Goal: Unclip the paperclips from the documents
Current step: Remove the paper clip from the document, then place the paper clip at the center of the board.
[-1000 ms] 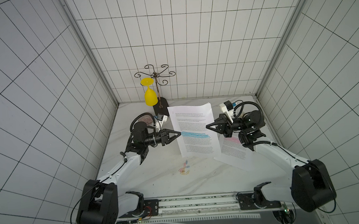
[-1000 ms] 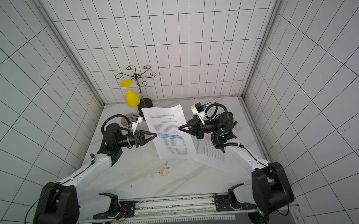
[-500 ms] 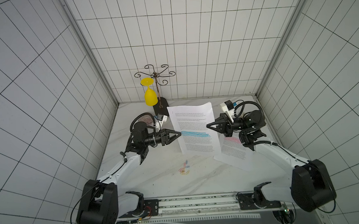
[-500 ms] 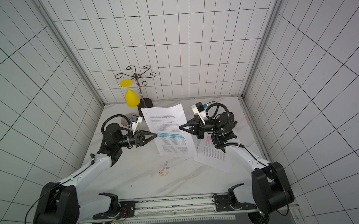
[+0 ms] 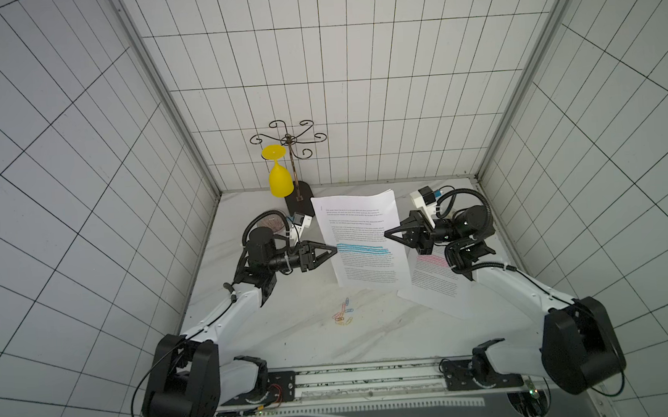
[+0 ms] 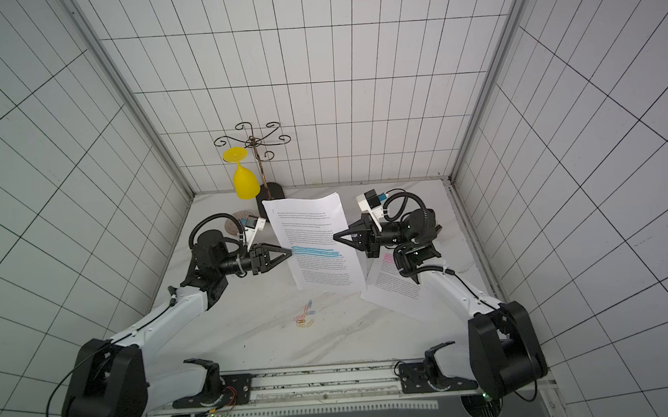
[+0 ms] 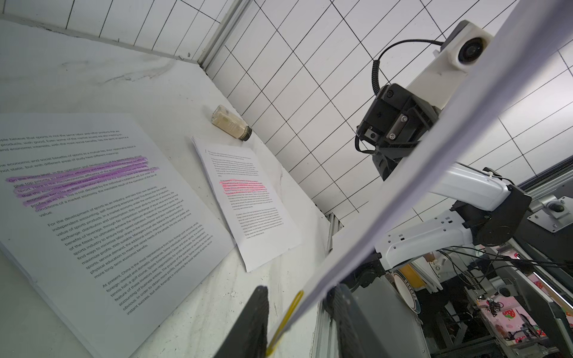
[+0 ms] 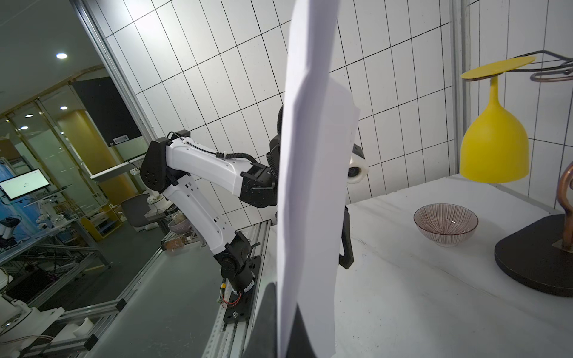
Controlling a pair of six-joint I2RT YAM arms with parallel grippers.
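Observation:
In both top views a blue-highlighted document (image 5: 360,243) (image 6: 315,246) hangs upright in the air. My right gripper (image 5: 387,234) (image 6: 336,237) is shut on its right edge, and the sheets (image 8: 310,186) run between the jaws of that gripper (image 8: 285,310). My left gripper (image 5: 333,252) (image 7: 299,297) stands open at the left edge. A gold paperclip (image 7: 286,319) on that edge lies between its fingers. A purple-highlighted document (image 7: 93,201) and a pink-highlighted one (image 7: 248,198) (image 5: 434,282) lie flat. Several loose paperclips (image 5: 343,314) (image 6: 305,318) sit at the front middle.
A yellow glass (image 5: 280,179) hangs from a wire rack on a dark base (image 5: 299,203) at the back. A striped bowl (image 8: 445,221) stands beside that base. A small jar (image 7: 231,122) lies near the right wall.
My left gripper's jaws have widened a little at the document's left edge. The right gripper and the raised document have hardly moved.

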